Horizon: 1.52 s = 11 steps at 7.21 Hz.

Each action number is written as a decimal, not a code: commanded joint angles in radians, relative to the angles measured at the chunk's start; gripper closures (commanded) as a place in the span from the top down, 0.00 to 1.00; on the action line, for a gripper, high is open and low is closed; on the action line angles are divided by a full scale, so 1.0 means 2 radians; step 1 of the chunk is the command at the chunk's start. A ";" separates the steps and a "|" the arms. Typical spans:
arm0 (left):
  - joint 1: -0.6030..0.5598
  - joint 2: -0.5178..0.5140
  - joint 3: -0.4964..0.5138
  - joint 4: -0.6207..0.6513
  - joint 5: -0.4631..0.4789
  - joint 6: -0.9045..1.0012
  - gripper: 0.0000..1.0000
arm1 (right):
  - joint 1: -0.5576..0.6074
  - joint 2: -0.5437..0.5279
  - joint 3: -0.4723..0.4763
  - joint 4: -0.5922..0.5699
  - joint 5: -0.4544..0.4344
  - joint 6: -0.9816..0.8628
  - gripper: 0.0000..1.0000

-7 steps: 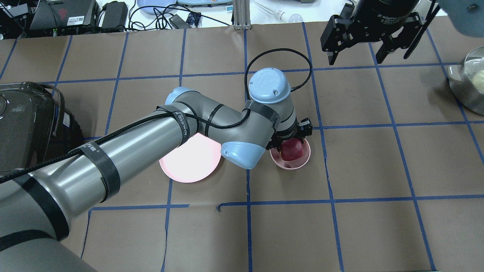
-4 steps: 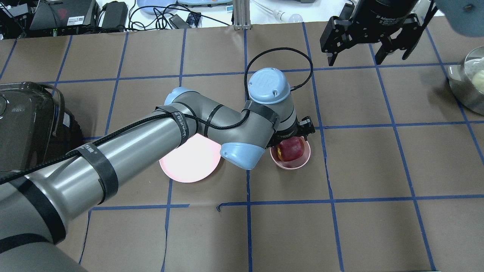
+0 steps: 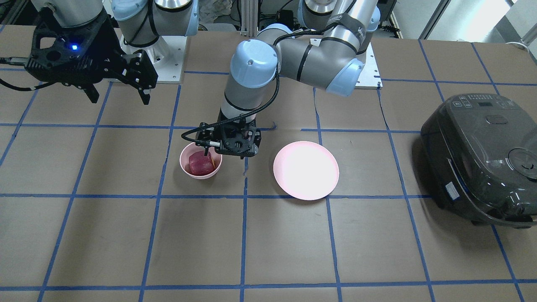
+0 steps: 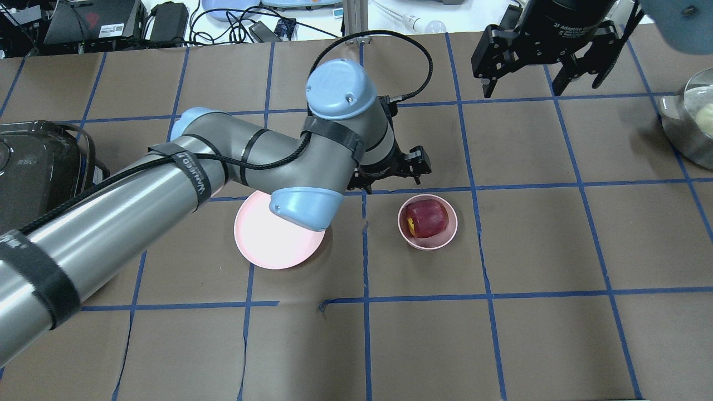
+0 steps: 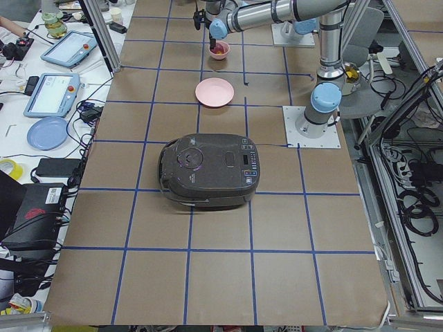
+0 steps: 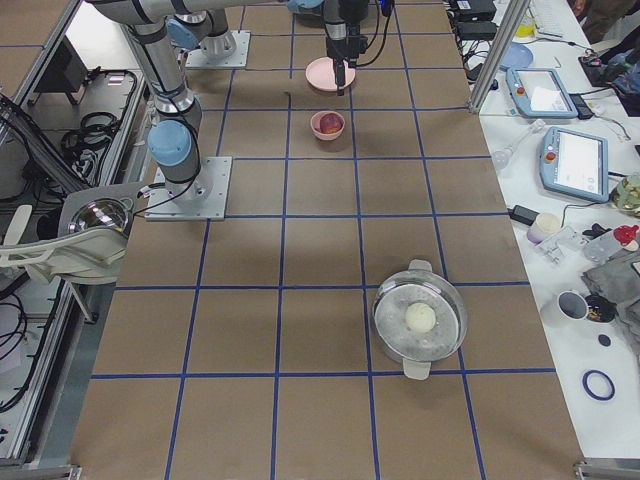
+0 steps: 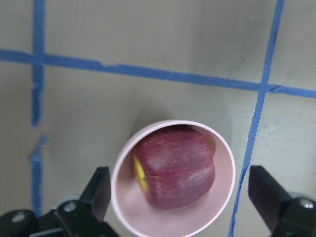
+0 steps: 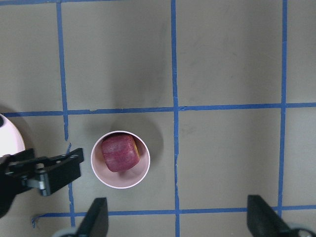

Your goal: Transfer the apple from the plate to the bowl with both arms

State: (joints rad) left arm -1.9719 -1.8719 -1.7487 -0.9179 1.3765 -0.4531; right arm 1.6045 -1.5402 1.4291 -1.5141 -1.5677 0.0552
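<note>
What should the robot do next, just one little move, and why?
Probably lift the left gripper straight up and draw it away from the bowl. The apple lies inside the bowl, the plate is bare, and the gripper hangs open and empty well up and off to the plate's side of the bowl, so nothing seems left to carry.

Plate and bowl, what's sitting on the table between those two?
Nothing stands there. The overhead view shows only bare brown table cover crossed by one blue tape line between the plate and the bowl.

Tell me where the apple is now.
In the overhead view, the apple sits inside the bowl, right of the plate and just right of the table's centre.
</note>
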 commanded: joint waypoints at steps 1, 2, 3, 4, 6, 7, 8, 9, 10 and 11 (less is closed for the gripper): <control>0.065 0.071 -0.022 -0.076 0.001 0.111 1.00 | 0.000 0.000 0.000 0.001 0.000 0.000 1.00; 0.090 0.101 -0.015 -0.128 0.038 0.145 1.00 | 0.000 0.000 0.000 0.001 0.000 0.000 1.00; 0.114 0.117 0.009 -0.173 0.054 0.148 1.00 | 0.000 0.000 0.000 0.001 0.000 0.000 1.00; 0.134 0.120 0.043 -0.216 0.054 0.148 1.00 | 0.000 0.000 0.000 0.001 0.000 0.000 1.00; 0.151 0.124 0.086 -0.266 0.075 0.161 1.00 | 0.000 0.000 0.000 0.001 0.000 0.000 1.00; 0.161 0.128 0.091 -0.273 0.076 0.175 1.00 | 0.000 0.000 0.000 0.001 0.000 0.000 1.00; 0.172 0.134 0.092 -0.273 0.092 0.190 1.00 | 0.000 0.000 0.000 0.001 0.000 0.000 1.00; 0.174 0.137 0.090 -0.276 0.105 0.191 1.00 | 0.000 0.000 0.000 0.001 0.000 0.000 1.00; 0.179 0.137 0.094 -0.276 0.107 0.191 1.00 | 0.000 0.000 0.000 0.001 0.000 0.000 1.00; 0.182 0.138 0.097 -0.277 0.107 0.191 1.00 | 0.000 0.000 0.000 0.001 0.000 0.000 1.00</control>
State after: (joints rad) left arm -1.6172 -1.5987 -1.5616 -1.4687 1.5844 -0.0725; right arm 1.6045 -1.5401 1.4297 -1.5125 -1.5677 0.0552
